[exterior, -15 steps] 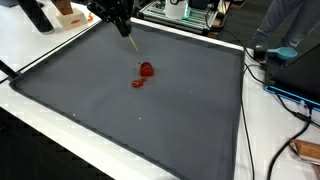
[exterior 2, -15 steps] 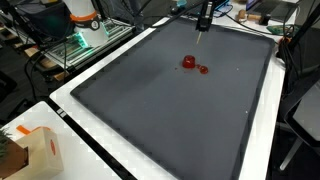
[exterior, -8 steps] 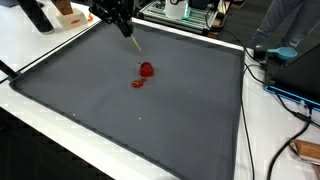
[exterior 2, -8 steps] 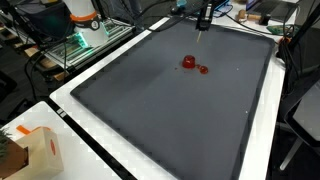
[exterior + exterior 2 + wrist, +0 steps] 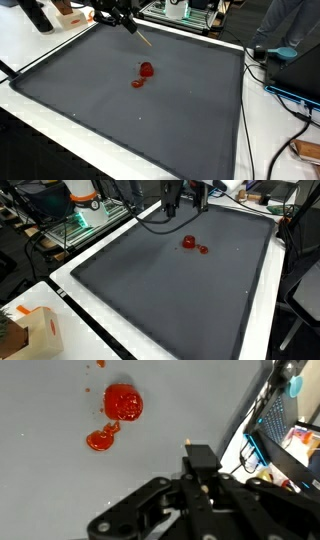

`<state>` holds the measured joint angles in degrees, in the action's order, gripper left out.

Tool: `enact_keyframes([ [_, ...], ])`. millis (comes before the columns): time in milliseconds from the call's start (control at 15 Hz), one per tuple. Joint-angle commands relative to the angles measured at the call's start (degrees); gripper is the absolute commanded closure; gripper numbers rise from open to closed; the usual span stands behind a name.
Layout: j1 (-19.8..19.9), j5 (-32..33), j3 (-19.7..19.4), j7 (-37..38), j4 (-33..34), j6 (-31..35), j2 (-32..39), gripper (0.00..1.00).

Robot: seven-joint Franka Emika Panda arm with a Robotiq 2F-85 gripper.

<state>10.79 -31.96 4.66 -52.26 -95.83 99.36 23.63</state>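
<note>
The end effector [image 5: 124,20] hovered over the far edge of the grey mat [image 5: 90,110], closed narrow on what seemed a thin stick [image 5: 144,39]. The red blob [image 5: 146,69] and red smear [image 5: 137,83] lay mid-mat, well apart from it.

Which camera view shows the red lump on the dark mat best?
The wrist view: there the red lump is large and sharp, with a smaller red smear just below it. In both exterior views the lump is smaller but plainly seen on the dark mat, its shape squat and rounded.
</note>
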Motion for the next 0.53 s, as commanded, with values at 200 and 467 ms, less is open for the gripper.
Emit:
enact_keyframes([
  [200,2.5,-10.8,-0.5,-9.1,0.8,-5.8,4.4,0.97],
  [467,2.4,-13.3,-1.2,-10.6,0.5,-5.2,6.9,0.97],
])
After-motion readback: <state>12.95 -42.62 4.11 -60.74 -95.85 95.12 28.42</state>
